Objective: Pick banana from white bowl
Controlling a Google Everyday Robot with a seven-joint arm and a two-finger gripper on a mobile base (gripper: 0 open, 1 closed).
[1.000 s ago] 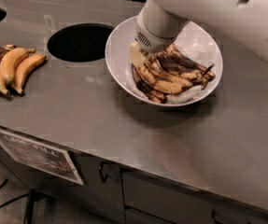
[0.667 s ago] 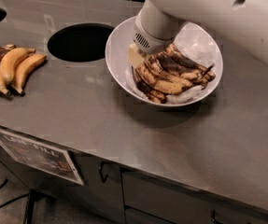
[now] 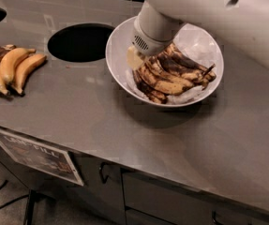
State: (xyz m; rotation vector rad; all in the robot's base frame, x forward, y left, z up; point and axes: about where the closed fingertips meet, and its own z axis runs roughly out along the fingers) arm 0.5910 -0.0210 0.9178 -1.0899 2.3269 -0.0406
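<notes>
Far left on the desk (image 3: 124, 130) sits a yellow bunch (image 3: 12, 69), then a round hole (image 3: 80, 42), then the white bowl (image 3: 117, 74). The banana heap (image 3: 171, 74) inside is overripe, mostly brown-black with yellow patches. The tool (image 3: 136, 59) is down in the bowl's left side, right at the heap's left end; can't tell if it's spread or pinching. The sign (image 3: 35, 153) below partly reads "FILL".

Smooth white arm (image 3: 209, 8), vented wrist (image 3: 148, 34), cream claw (image 3: 135, 57) in white bowl (image 3: 200, 45).

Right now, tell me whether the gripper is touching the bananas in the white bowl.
Cannot tell. In the camera view the gripper is low inside the white bowl, right at the bananas, but the wrist hides where they would meet.
</notes>
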